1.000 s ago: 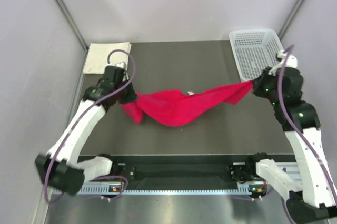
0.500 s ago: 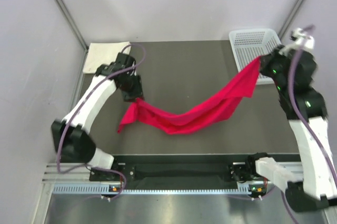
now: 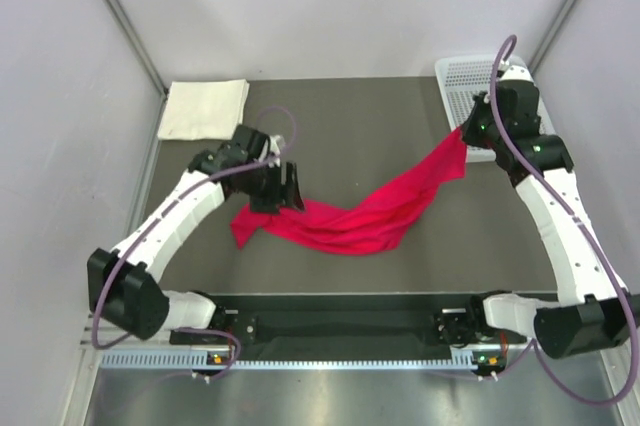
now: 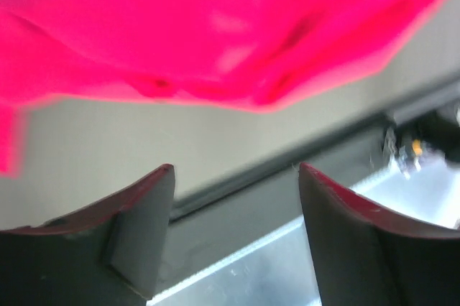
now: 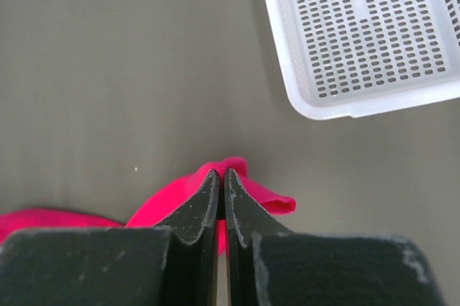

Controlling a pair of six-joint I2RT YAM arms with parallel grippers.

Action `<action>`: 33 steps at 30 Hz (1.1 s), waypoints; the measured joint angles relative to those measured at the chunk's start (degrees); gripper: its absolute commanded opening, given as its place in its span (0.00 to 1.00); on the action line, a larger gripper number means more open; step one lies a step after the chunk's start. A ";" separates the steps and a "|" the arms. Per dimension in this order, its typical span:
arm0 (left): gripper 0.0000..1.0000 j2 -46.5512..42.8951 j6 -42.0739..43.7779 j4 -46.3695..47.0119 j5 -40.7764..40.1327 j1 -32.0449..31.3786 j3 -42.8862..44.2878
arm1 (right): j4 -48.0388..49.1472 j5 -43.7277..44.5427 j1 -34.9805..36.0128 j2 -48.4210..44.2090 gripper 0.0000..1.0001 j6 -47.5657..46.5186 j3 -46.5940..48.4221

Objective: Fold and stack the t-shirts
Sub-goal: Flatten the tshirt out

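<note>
while the right pincer (image 5: 223, 173) pinches a corner of the red t-shirt (image 3: 360, 221) between fingers pressed tightly together, the cloth hangs from that grip in a slanting band. it is lifted off the dark worktop (image 3: 350, 116) at the right and runs down toward the left and near side. the rest of the shirt lies crumpled on the worktop around the middle, its left end bunched into a loose fold. the left pincer (image 3: 290, 189) hovers over that left part, spread wide with nothing between its fingers. from the left wrist view the red cloth shows blurred beyond the fingertips and apart from them, with the near edge of the worktop running below. the held corner is up beside the white mesh basket (image 3: 470, 81), which sits at the far right corner of the worktop. in the right wrist view the basket lies beyond and to the right of the closed fingers. the cream-white t-shirt (image 3: 205, 109) lies folded flat in the far left corner, well apart from the red one and from both pincers.
</note>
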 measured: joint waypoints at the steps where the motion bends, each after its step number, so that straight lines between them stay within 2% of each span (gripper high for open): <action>1: 0.77 -2.36 -0.57 0.72 1.27 -1.77 -2.95 | 0.20 -0.44 0.00 -1.05 0.00 -0.02 -0.57; 3: 0.77 -3.74 -1.77 1.66 2.89 -4.39 -5.99 | 0.33 -1.11 0.00 -2.47 0.00 -0.04 -1.55; 6: 0.68 -1.38 -3.15 4.46 4.04 -5.33 -7.93 | 0.63 -2.08 -0.02 -3.67 0.00 0.00 -2.89; 8: 0.58 1.40 -3.98 6.29 4.39 -5.29 -8.17 | 0.68 -2.45 -0.04 -3.98 0.00 0.04 -3.69; 10: 0.56 4.15 -4.17 7.93 4.61 -5.27 -8.17 | 0.63 -2.91 -0.11 -4.39 0.00 0.04 -4.61; 13: 0.56 8.17 -4.24 9.44 5.03 -5.27 -7.89 | 0.61 -3.08 -0.11 -4.96 0.00 0.02 -5.20; 14: 0.63 9.75 -4.26 9.55 5.03 -5.27 -7.41 | 0.55 -3.08 -0.11 -5.35 0.00 0.02 -5.35; 17: 0.66 16.26 -3.82 10.36 4.37 -5.16 -4.52 | 0.28 -3.28 -0.28 -7.34 0.00 0.07 -6.03; 20: 0.65 22.29 -2.51 9.92 4.07 -4.52 0.50 | 0.04 -3.30 -0.37 -8.70 0.00 0.07 -6.03; 23: 0.60 28.87 -1.46 9.81 3.76 -3.34 7.58 | -0.28 -3.26 -0.42 -9.44 0.00 0.02 -6.03; 26: 0.03 34.23 -0.76 9.68 2.47 -2.03 15.63 | -0.63 -3.28 -0.48 -9.51 0.00 -0.02 -6.03; 27: 0.00 35.50 -0.13 9.81 1.79 -1.66 18.49 | -0.92 -3.28 -0.48 -9.51 0.00 -0.02 -6.03; 30: 0.00 37.77 0.92 9.22 -0.74 -0.76 25.83 | -1.33 -3.37 -0.50 -9.51 0.00 0.00 -6.03; 31: 0.04 38.23 0.92 9.14 -1.60 -0.48 28.13 | -1.42 -3.37 -0.50 -9.51 0.00 -0.02 -6.03; 33: 0.20 38.45 1.07 9.18 -3.61 -0.11 31.21 | -1.53 -3.54 -0.55 -9.51 0.00 -0.02 -6.03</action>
